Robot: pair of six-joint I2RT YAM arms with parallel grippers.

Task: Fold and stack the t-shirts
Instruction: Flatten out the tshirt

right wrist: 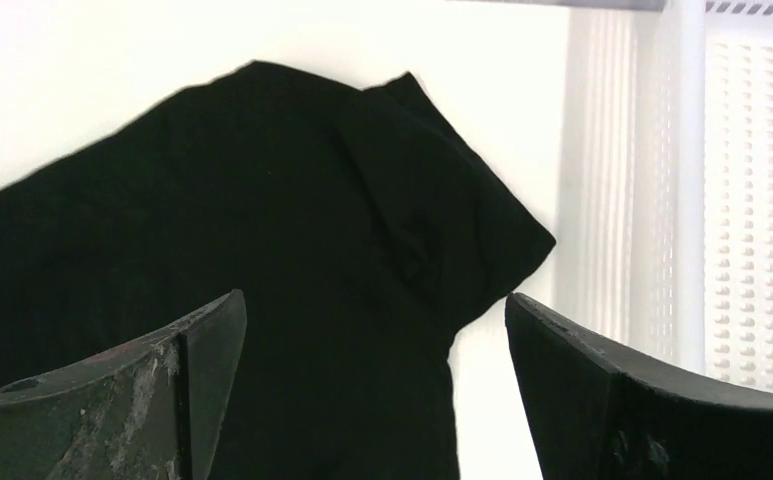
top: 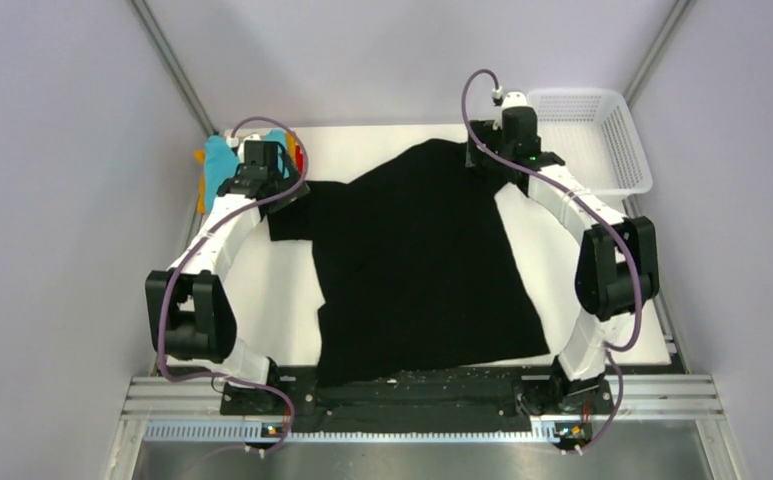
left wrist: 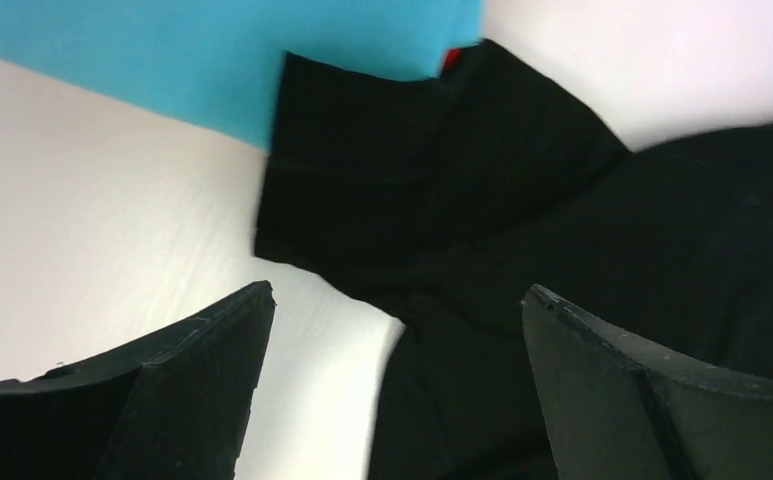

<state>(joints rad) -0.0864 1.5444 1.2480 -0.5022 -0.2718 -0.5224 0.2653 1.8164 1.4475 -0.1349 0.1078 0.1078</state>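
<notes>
We see the matte black t-shirt (top: 422,260) lying limp and rumpled across the smooth white table (top: 262,290), one sleeve near the folded teal shirt (top: 220,155). Our left gripper (left wrist: 397,300) and right gripper (right wrist: 377,305) both gape wide, grasping nothing, each over a sleeve. A white mesh basket (top: 592,135) sits at the far right.

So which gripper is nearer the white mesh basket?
Right. The right gripper hangs open over the black shirt at its far sleeve, just beside the basket. The left gripper is on the opposite side, by the teal folded shirt.
</notes>
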